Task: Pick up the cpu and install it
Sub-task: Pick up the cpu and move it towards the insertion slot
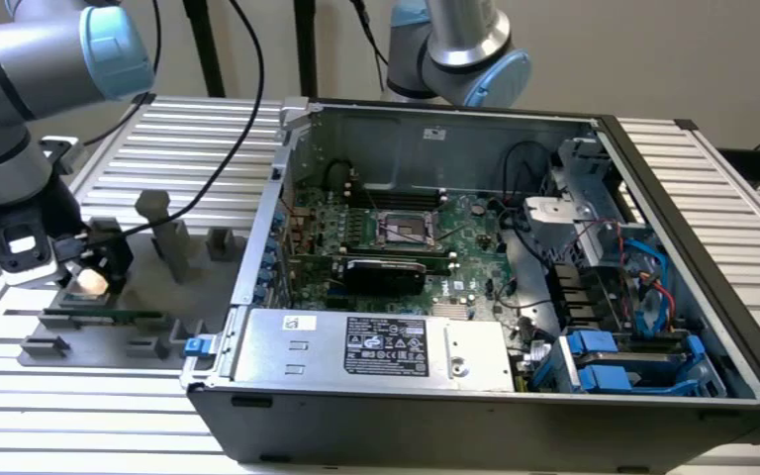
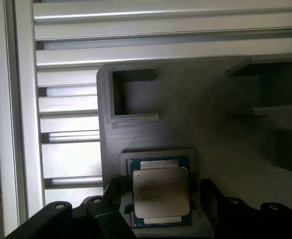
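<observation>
Wrist view: the cpu [image 2: 161, 199] lies flat in a square recess of the grey holder [image 2: 186, 129] on the bench [image 2: 66, 159]. The tool [image 2: 160, 186] straddles it, jaws apart, not gripping.

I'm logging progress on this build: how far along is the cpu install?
Done: the gripper is over the gray holder. In hand: nothing yet; its open fingers straddle the cpu, which lies in its recess. Left: the grasp, the lift and seating it in the motherboard's socket.
</observation>
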Tool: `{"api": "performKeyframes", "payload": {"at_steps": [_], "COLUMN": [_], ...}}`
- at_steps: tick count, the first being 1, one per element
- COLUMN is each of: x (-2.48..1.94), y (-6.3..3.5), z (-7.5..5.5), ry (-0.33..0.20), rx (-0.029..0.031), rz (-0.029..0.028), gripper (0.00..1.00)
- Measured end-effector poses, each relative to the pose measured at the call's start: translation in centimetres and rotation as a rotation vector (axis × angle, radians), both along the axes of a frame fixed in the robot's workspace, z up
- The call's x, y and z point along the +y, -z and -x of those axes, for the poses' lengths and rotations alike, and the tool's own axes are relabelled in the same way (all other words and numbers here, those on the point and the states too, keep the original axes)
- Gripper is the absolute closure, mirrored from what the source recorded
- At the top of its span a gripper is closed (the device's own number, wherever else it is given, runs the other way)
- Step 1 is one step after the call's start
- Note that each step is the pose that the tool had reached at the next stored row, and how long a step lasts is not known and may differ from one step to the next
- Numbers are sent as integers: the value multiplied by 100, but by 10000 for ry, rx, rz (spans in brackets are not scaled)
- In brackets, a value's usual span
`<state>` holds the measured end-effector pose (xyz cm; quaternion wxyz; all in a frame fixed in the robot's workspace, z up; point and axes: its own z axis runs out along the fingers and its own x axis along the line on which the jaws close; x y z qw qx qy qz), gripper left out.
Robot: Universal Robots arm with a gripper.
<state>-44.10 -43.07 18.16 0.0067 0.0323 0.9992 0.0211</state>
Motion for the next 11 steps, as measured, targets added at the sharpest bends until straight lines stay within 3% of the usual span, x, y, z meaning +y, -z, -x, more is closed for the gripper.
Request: {"api": "performKeyframes", "payload": {"at_steps": [1,5,7,8,11], "x": [0,0,0,0,0], "y": [0,-1,-1,-1,-2], "z": [0,0,0,0,1], "ry": [0,0,0,0,1], "rx": [1,1,2,2,3], "rz": [0,0,0,1,1], "gripper": [24,24,27,33,33]}}
